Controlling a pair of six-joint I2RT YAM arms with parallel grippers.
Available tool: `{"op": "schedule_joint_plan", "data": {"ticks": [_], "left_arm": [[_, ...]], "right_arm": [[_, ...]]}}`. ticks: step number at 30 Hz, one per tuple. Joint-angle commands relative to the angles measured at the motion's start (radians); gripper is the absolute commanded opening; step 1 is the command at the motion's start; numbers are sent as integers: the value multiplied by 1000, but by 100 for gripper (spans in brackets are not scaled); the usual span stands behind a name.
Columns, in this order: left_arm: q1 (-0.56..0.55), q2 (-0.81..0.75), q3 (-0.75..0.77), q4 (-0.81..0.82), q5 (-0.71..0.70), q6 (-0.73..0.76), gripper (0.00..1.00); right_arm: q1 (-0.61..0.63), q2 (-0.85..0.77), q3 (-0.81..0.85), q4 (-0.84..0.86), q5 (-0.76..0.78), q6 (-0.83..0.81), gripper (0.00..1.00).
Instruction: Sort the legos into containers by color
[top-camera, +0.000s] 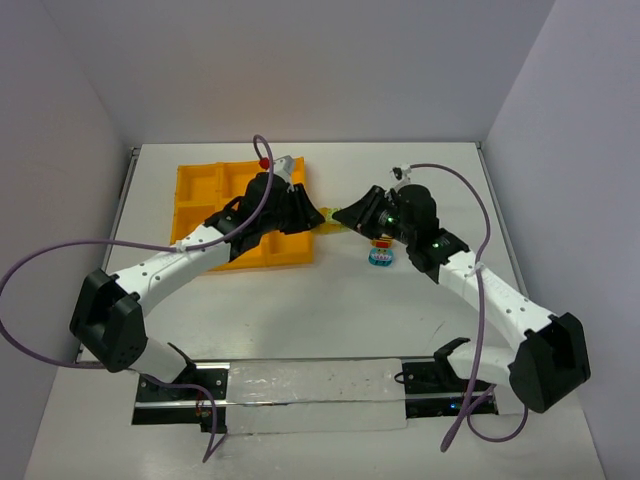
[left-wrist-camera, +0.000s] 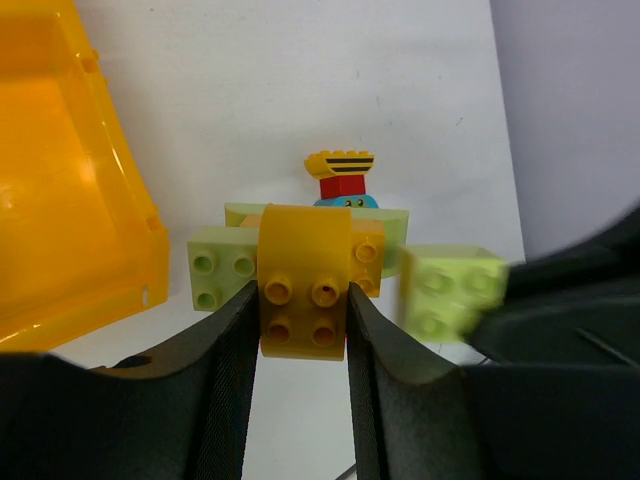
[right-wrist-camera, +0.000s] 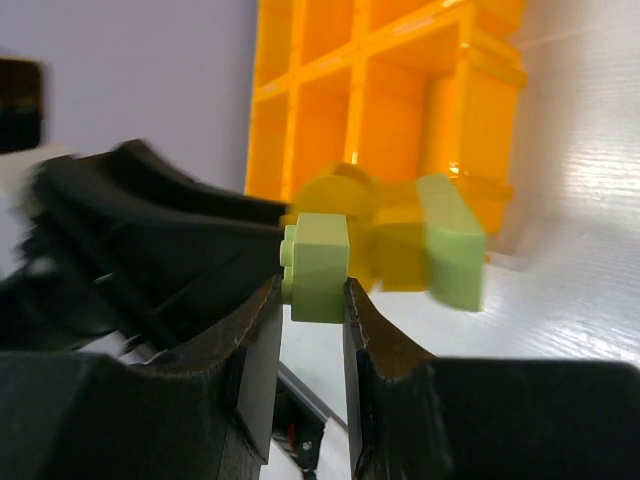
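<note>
L gripper: clamped on yellow brick of a joined cluster, just right of the tray.
R gripper: pinched on lime brick already pulled off the cluster, facing the L gripper.
Cluster mix: yellow + lime pcs, incl. a 2nd lime brick.
Loose: blue/red/yellow stack on table near R gripper, unsorted.
Tray: compartments in view look empty; some hidden under L arm.
Progress: early, prob. the pull-apart step. Nothing sorted as far as visible; all colors left.
</note>
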Motion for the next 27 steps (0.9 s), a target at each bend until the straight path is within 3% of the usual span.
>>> {"op": "schedule_joint_plan", "data": {"ticks": [1,9,16,23,27], "left_arm": [[0,36,12,-4,-22,2,0],[-1,46,29,-29,-21,6,0],[27,-79,83,-177,-150,55,0],[191,-230,119,-309,-255,76,0],[302,-291,117,-339,-240,88,0]], "right_arm": [[0,-117,58,18,37,-31,0],[-2,-137,114,-94,146,-118,0],[-43,-143,160,-162,266,-192,0],[-39,-22,207,-143,224,-234,0],[40,161,316,-154,192,-286,0]]}}
